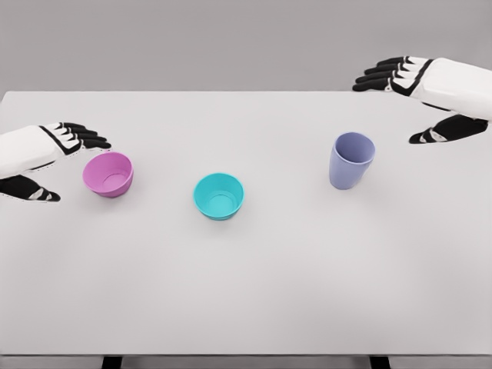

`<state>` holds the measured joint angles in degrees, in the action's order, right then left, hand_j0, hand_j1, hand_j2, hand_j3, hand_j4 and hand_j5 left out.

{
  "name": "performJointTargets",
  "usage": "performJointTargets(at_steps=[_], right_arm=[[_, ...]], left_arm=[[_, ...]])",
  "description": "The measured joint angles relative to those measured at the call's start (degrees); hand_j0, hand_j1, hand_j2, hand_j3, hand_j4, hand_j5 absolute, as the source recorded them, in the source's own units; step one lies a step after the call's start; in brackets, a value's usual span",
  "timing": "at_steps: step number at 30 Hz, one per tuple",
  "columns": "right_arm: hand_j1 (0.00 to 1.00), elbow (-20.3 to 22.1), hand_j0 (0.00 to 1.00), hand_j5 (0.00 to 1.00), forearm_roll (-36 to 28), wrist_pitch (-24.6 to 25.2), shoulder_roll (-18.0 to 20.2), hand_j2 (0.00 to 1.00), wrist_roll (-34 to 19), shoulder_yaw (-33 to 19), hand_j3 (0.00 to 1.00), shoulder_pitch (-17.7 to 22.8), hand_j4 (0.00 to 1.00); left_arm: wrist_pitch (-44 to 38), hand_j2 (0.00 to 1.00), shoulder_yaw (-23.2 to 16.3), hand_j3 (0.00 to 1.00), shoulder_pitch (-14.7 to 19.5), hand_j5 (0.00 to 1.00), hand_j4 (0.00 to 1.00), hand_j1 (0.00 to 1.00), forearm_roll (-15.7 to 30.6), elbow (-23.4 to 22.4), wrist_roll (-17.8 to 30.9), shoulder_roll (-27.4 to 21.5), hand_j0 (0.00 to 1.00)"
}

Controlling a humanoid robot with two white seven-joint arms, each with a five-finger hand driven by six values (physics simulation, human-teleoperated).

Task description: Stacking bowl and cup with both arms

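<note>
A pink bowl (109, 174) sits upright at the left of the white table (246, 292). A teal bowl (219, 195) stands near the middle, and a lavender cup (351, 160) stands upright to its right. My left hand (71, 163) hovers just left of the pink bowl, fingers spread and thumb low, holding nothing. My right hand (400, 104) hangs above the table's far right, well clear of the cup, fingers extended and empty.
The table's far edge runs across the top against a grey wall. Two dark legs show under the near edge.
</note>
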<state>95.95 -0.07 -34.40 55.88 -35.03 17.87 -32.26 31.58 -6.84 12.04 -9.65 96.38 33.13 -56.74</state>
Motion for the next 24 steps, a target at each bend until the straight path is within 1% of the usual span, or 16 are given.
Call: performJointTargets(at_steps=[2,3,4,7,10,12,18,21,22,23,24], right_arm=[[1.0,0.65,1.0,1.0,0.07,-0.37,0.98,1.0,0.0,-0.25,1.0,-0.17,1.0],[1.0,0.85,1.0,1.0,0.08,-0.48,1.23,1.0,0.0,-0.39,1.0,-0.44,1.0],[1.0,0.98,1.0,1.0,0.09,-0.56,1.36,1.0,0.0,-0.46,1.0,-0.7,1.0],[1.0,1.16,1.0,1.0,0.14,-0.7,1.67,1.0,0.0,-0.42,1.0,-0.53,1.0],[1.0,1.16,1.0,1.0,0.2,-0.76,1.86,1.0,0.0,-0.37,1.0,-0.09,1.0],[1.0,1.15,1.0,1.0,0.23,-0.77,1.8,1.0,0.0,-0.3,1.0,0.0,1.0],[1.0,1.15,1.0,1.0,0.25,-0.78,1.72,1.0,0.0,-0.25,1.0,-0.18,1.0],[1.0,1.15,1.0,1.0,0.25,-0.78,1.7,1.0,0.0,-0.27,1.0,-0.18,1.0],[1.0,1.14,1.0,1.0,0.25,-0.78,1.69,1.0,0.0,-0.25,1.0,-0.18,1.0],[1.0,1.13,1.0,1.0,0.25,-0.78,1.67,1.0,0.0,-0.23,1.0,-0.17,1.0],[1.0,1.13,1.0,1.0,0.25,-0.78,1.66,1.0,0.0,-0.22,1.0,-0.18,1.0]], left_arm=[[-5.65,1.0,-0.36,1.0,2.37,1.0,1.0,1.0,0.75,1.48,0.92,-0.58,1.0],[-8.21,1.0,-1.04,1.0,4.13,1.0,1.0,1.0,0.86,1.94,1.19,-0.79,1.0],[-10.88,1.0,-2.67,1.0,6.27,1.0,1.0,1.0,0.67,2.27,1.43,-1.1,1.0],[-20.02,1.0,-10.24,1.0,12.55,1.0,1.0,1.0,1.0,2.8,1.69,-1.96,1.0],[-25.47,1.0,-17.37,1.0,14.41,1.0,1.0,1.0,1.21,3.29,1.82,-3.6,1.0],[-27.06,1.0,-20.69,1.0,14.94,1.0,1.0,1.0,1.35,3.75,1.86,-4.73,1.0],[-28.53,1.0,-28.12,1.0,19.75,1.0,1.0,1.0,1.16,4.16,1.88,-5.69,1.0],[-28.71,1.0,-31.14,1.0,23.03,1.0,1.0,1.0,1.1,3.97,1.88,-5.39,1.0],[-28.79,1.0,-32.38,1.0,25.03,1.0,1.0,1.0,1.08,3.83,1.88,-5.17,1.0],[-28.98,1.0,-33.75,1.0,26.11,1.0,1.0,1.0,1.1,3.66,1.88,-4.92,1.0],[-29.17,1.0,-34.91,1.0,26.37,1.0,1.0,1.0,1.12,3.51,1.88,-4.7,1.0]])
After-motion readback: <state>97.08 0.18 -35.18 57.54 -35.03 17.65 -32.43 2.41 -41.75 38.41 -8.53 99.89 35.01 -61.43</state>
